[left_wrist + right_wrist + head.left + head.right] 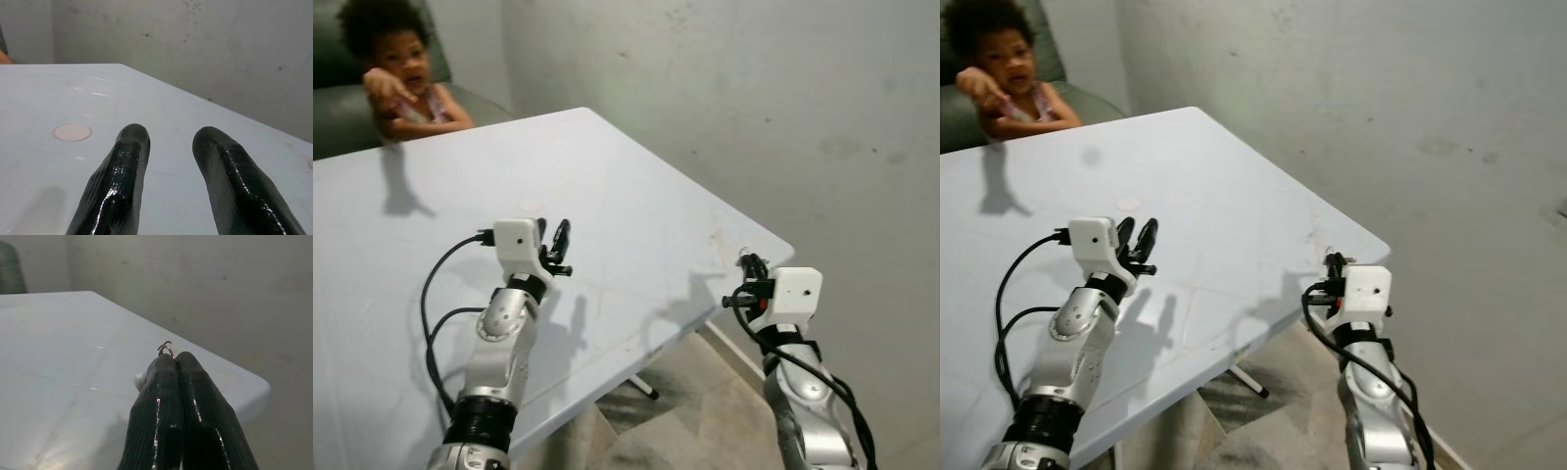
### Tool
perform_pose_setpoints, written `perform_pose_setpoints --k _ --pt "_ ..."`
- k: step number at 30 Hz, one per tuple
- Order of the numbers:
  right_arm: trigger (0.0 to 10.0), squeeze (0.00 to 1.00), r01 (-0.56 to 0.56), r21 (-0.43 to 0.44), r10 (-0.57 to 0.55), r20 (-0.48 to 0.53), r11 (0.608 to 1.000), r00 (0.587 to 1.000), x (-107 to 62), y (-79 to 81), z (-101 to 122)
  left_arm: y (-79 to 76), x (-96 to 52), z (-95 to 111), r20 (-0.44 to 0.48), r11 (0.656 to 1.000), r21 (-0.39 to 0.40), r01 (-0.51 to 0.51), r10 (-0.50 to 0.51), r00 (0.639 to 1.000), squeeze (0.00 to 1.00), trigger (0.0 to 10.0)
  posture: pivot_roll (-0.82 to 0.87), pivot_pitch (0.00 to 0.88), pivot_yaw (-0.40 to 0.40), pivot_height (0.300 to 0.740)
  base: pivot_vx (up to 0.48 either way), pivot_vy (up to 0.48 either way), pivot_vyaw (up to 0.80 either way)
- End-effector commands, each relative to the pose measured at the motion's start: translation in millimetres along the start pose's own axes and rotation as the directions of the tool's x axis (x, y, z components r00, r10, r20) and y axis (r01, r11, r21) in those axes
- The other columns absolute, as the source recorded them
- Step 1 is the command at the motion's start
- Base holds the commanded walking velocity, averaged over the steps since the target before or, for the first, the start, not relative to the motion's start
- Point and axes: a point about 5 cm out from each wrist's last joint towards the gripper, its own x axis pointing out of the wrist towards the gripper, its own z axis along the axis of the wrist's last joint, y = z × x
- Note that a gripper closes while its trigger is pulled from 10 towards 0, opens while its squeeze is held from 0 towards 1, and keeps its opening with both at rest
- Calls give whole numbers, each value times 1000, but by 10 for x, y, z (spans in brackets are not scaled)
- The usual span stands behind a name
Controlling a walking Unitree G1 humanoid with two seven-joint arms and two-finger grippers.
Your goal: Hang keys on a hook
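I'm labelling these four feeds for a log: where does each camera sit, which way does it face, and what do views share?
Left eye: on the head, looking down at the white table; both arms, a person beyond.
Right eye: beside it, same scene.
Left wrist: looks along the open left gripper over the table toward the wall.
Right wrist: looks along the right gripper, shut on a key ring.
Shared: table and wall.

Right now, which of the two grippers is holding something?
The right gripper: its fingers are shut on a small metal ring. The left gripper is open and empty above the white table.
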Motion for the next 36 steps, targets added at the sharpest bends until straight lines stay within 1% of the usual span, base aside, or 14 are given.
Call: perform_pose_setpoints --k 1,9,17,27,32,34,36 --pt "10000 0 15 -17 -15 11 1000 1000 16 -64 42 -100 29 28 2 1000 1 21 -21 1000 0 10000 62 0 -42 740 0 0 -731" --pt "10000 0 16 -16 -16 10 1000 1000 26 -63 46 -98 31 23 -12 1000 -11 11 -12 1000 0 10000 66 0 -45 740 0 0 -727" --pt "10000 0 16 -14 -16 9 1000 1000 29 -56 42 -91 28 25 -17 1000 -7 5 -5 1000 0 10000 70 0 -42 740 0 0 -723" --pt "10000 0 18 -16 -18 9 1000 1000 19 -51 37 -106 21 16 -31 1000 -11 16 -17 999 0 10000 66 0 -38 740 0 0 -724" --pt "10000 0 18 -18 -18 9 1000 1000 9 -50 34 -149 17 4 -39 999 -14 52 -52 998 0 10000 63 0 -37 740 0 0 -719" --pt "10000 0 18 -21 -18 8 1000 1000 0 -50 30 -204 -31 -32 -46 996 6 91 -90 995 0 10000 60 0 -34 740 0 0 -719" --pt "10000 0 19 -21 -19 8 1000 1000 -7 -52 28 -229 -56 -44 -46 995 10 101 -101 994 0 10000 57 0 -32 740 0 0 -719"
